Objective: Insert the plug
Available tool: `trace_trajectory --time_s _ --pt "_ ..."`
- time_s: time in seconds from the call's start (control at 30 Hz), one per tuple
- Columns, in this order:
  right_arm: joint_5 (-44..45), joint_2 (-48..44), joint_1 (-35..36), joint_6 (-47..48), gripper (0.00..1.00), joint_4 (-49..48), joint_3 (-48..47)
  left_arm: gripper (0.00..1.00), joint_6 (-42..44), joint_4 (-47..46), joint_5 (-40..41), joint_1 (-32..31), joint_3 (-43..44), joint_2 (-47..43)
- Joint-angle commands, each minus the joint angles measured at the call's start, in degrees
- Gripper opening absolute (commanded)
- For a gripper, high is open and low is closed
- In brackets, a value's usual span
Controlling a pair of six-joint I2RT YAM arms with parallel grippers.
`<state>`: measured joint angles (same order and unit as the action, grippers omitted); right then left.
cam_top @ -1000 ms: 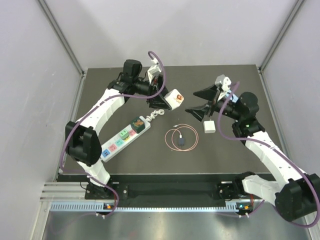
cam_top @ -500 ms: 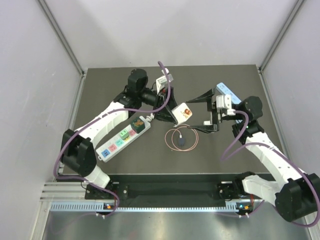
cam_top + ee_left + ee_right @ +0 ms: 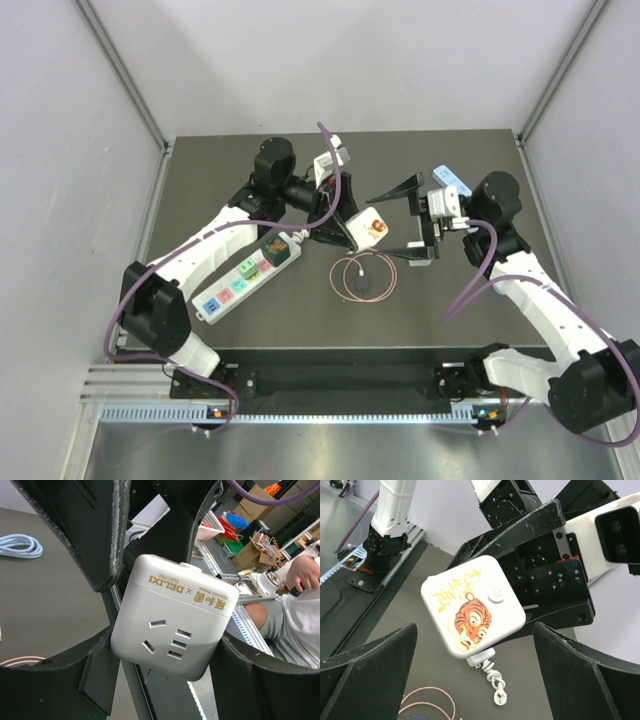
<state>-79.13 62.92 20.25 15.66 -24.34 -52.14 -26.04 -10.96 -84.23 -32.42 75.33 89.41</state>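
A white cube socket [image 3: 369, 228] with a tiger picture and a round button is held off the table by my left gripper [image 3: 343, 228], which is shut on its sides. In the left wrist view the cube's [image 3: 172, 625] slotted face shows between the fingers [image 3: 55, 680]. A short knotted cord with a white plug [image 3: 498, 698] runs from the power strip on the table. My right gripper [image 3: 408, 218] is wide open and empty, facing the tiger face from the right, a little apart. A white power strip [image 3: 250, 275] with coloured sockets lies at the left.
A pink cable coil with a dark adapter [image 3: 363, 278] lies on the mat just below the cube. A pale coiled cord [image 3: 20, 546] lies on the mat in the left wrist view. Grey walls enclose the table on three sides.
My left gripper has carried the cube right and down toward the centre. My right gripper has turned to face it. The small white block beside it is now partly hidden.
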Motion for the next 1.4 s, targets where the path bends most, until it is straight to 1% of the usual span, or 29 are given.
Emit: trace_trajectory --time_s 0.0,0.23,0.3,0.33,0.37,0.4,0.53,0.57,0.6,0.63,0.7,0.77,0.8,0.83,0.87,0.9,0.93,0.97,1.0,1.03,1.07,1.1,1.13,1.17,1.23,1.27,1.3,1.33,1.37 --pt "-3.66 1.42 1.02 3.06 0.97 0.52 -3.67 0.00 -1.38 -5.21 -11.05 -0.45 0.43 -0.55" --pt "-7.43 3.79 2.07 2.80 0.89 1.05 -5.78 0.00 -3.57 -7.67 -11.14 -0.71 -0.01 -0.11" --pt "-8.31 4.23 2.07 2.80 0.84 1.05 -6.22 0.00 -4.97 -9.07 -11.22 -0.71 -0.09 0.33" --pt "-8.75 4.49 2.25 2.80 0.78 0.96 -6.31 0.00 -5.77 -9.95 -11.14 -0.62 -0.18 0.77" --pt "-8.93 4.67 2.25 2.80 0.74 0.96 -6.48 0.00 -6.64 -10.91 -11.22 -0.71 -0.71 1.03" --pt "-9.11 4.85 2.25 2.80 0.72 0.87 -6.57 0.00 -8.57 -13.62 -11.14 -0.62 -1.06 1.21" --pt "-9.90 5.90 2.42 2.80 0.72 0.26 -7.36 0.00 -12.45 -18.56 -11.14 -0.71 -2.64 1.82" --pt "-9.99 6.16 2.43 2.80 0.76 0.26 -7.62 0.00 -12.37 -18.66 -11.22 -0.71 -2.64 1.82" --pt "-9.99 6.25 2.43 3.06 0.82 -0.01 -7.71 0.00 -12.37 -18.83 -11.22 -0.80 -2.64 2.09" --pt "-9.20 6.60 2.60 3.15 0.85 -0.18 -8.06 0.00 -12.45 -18.92 -11.22 -0.71 -2.56 2.18" --pt "-10.76 7.65 2.60 2.27 0.84 -0.18 -8.76 0.00 -12.71 -19.36 -11.22 -0.71 -2.38 2.44" --pt "-11.74 8.27 2.69 1.31 0.73 -0.36 -9.73 0.00 -13.42 -20.41 -11.31 -0.71 -2.03 2.61" --pt "-11.83 8.62 2.78 1.04 0.63 -0.45 -9.74 0.00 -13.68 -20.76 -11.22 -0.71 -1.94 2.88" --pt "-11.40 8.54 2.69 0.78 0.39 -0.62 -9.47 0.00 -14.21 -21.99 -11.31 -0.71 -1.77 3.05" --pt "-10.96 8.54 2.78 0.86 0.31 -0.62 -9.12 0.00 -15.69 -23.13 -11.22 -0.62 -1.68 3.23" --pt "-10.69 8.45 2.78 0.78 0.25 -1.06 -8.25 0.24 -16.75 -24.27 -11.31 -0.62 -1.42 3.75" --pt "-10.60 8.45 2.78 0.69 0.17 -1.32 -7.89 0.34 -17.98 -25.41 -11.31 -0.62 -1.41 4.11" --pt "-9.91 8.28 2.69 0.60 0.12 -2.11 -7.45 0.57 -21.82 -29.25 -11.14 -0.54 -1.15 4.63" --pt "-7.55 8.02 2.69 0.60 0.03 -2.47 -6.67 0.98 -24.90 -32.08 -11.14 -0.27 -0.54 6.12" --pt "-6.57 7.84 2.60 0.60 0.00 -2.64 -6.49 0.99 -31.63 -36.11 -11.22 -0.01 -0.36 6.91" --pt "-4.39 7.58 2.43 0.43 0.00 -2.12 -6.40 0.99 -34.66 -43.37 -10.44 0.78 -0.10 8.31" --pt "-3.67 7.57 2.34 0.51 0.00 -1.60 -6.48 0.99 -36.86 -46.66 -9.74 1.31 0.25 8.85" --pt "-2.79 7.49 2.25 0.60 0.00 -0.98 -6.57 0.99 -39.50 -48.61 -8.77 1.92 0.52 9.29" --pt "-1.91 7.49 2.16 1.38 0.00 0.50 -6.57 0.99 -40.39 -49.85 -6.67 3.23 0.95 9.82" --pt "1.43 6.87 1.99 4.10 0.00 4.28 -6.75 0.99 -43.37 -50.12 -5.08 4.64 3.06 11.40" --pt "2.48 6.61 1.99 9.77 0.00 11.61 -7.01 0.99 -44.96 -50.73 -4.81 5.17 3.94 12.01" --pt "5.36 6.43 1.99 13.31 0.00 15.94 -8.14 0.99 -46.71 -53.26 -4.29 6.40 5.43 13.15" --pt "6.78 6.43 1.99 16.48 0.00 19.99 -8.68 0.99 -50.82 -55.29 -3.93 6.93 6.05 13.68" --pt "7.84 6.60 1.99 20.94 0.00 26.21 -9.12 0.99 -52.86 -57.31 -3.58 7.98 6.49 14.04"
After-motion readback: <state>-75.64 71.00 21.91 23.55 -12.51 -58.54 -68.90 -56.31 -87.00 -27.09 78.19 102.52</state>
